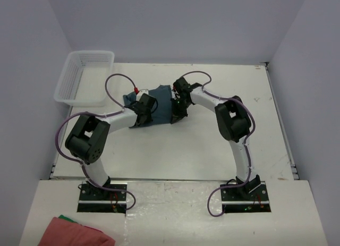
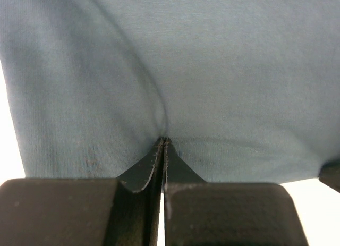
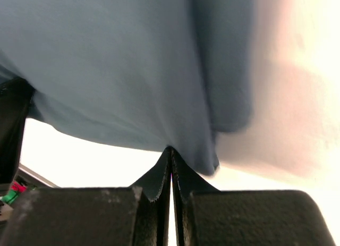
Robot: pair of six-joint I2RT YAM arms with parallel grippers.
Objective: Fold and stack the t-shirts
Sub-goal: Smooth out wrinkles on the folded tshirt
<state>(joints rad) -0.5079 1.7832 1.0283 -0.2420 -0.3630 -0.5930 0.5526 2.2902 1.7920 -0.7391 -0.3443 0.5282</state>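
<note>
Left fingers (image 2: 141, 171) and right fingers (image 3: 154, 179) — both pinched tight — each grip the teal t-shirt (image 2: 223, 60) (by its edge).

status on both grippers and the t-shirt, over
Left gripper shut on teal t-shirt. Right gripper shut on it too. Shirt bunched between them, mid-table. White basket far left, apart from the shirt.

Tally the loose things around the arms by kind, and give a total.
Teal-blue t-shirt: 1
White basket: 1
Pink-red cloth: 1
Green cloth: 1
Total: 4
</note>
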